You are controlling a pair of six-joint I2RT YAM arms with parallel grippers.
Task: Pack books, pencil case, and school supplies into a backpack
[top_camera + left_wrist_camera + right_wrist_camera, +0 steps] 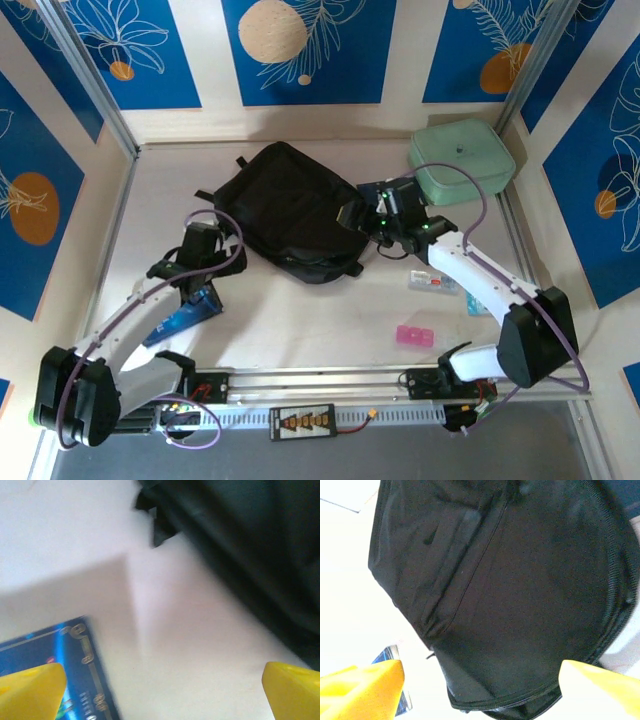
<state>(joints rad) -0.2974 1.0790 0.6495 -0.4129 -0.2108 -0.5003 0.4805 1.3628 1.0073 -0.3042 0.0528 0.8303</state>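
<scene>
Two hands gape empty: we judge the left hand (165,692) should pinch the stiff, thin blue book (65,647) by its edge, the right hand (482,690) the zip rim of the floppy backpack (495,595).

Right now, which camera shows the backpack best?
The top external view: the whole black backpack is in frame, with its outline and straps visible. The right wrist view shows the backpack close up, fabric and zip clear but edges cropped. The left wrist view catches a blurred dark corner of it.

A robot lab booth: bare table (300,320) walled by blue leaf-print panels (350,70).
</scene>
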